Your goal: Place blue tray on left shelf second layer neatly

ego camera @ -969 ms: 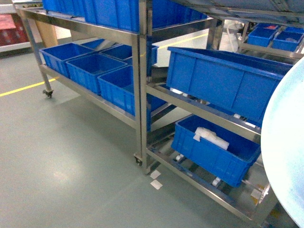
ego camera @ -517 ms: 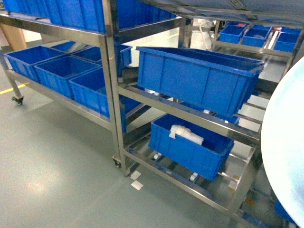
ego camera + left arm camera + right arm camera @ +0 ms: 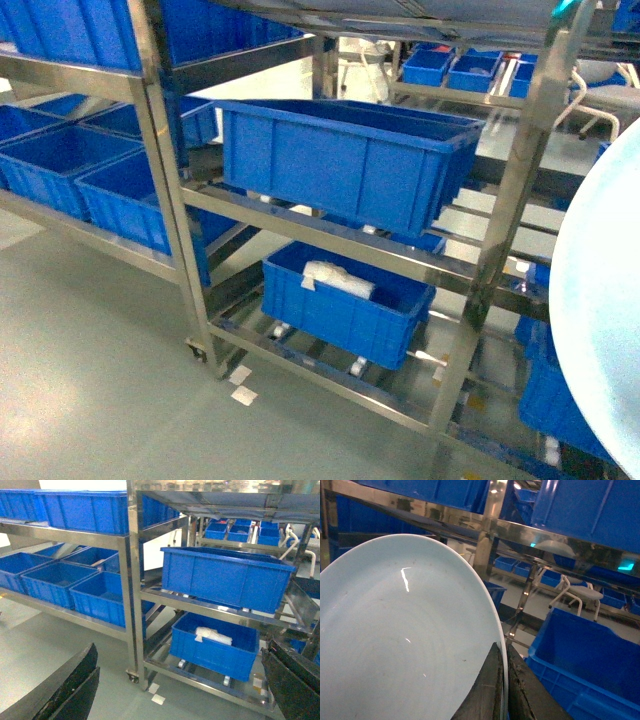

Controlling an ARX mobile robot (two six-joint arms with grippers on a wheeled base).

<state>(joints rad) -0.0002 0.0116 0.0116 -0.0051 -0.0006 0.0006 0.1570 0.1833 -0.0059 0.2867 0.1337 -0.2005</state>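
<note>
The blue tray (image 3: 405, 635) is a pale light-blue round dish held on edge, and it fills the left of the right wrist view. My right gripper (image 3: 504, 652) is shut on its rim, one dark finger on each face. In the head view the tray (image 3: 600, 330) covers the right edge and hides the arm. The shiny steel rack stands ahead; its second layer (image 3: 330, 236) carries a large blue crate (image 3: 340, 160). My left gripper (image 3: 182, 652) is open, its black fingers (image 3: 67, 687) wide apart with nothing between them, well short of the rack.
A lower crate (image 3: 345, 305) holding a white bag sits on the bottom tier. The rack to the left holds several blue crates (image 3: 60, 165) on its tiers. Steel posts (image 3: 165, 200) and a caster stand by the grey floor (image 3: 90, 360). More crates (image 3: 560, 400) lie low right.
The head view has swung right and closer: both racks and their crates slid left in the picture. The tray stays at the right edge, still gripped.
</note>
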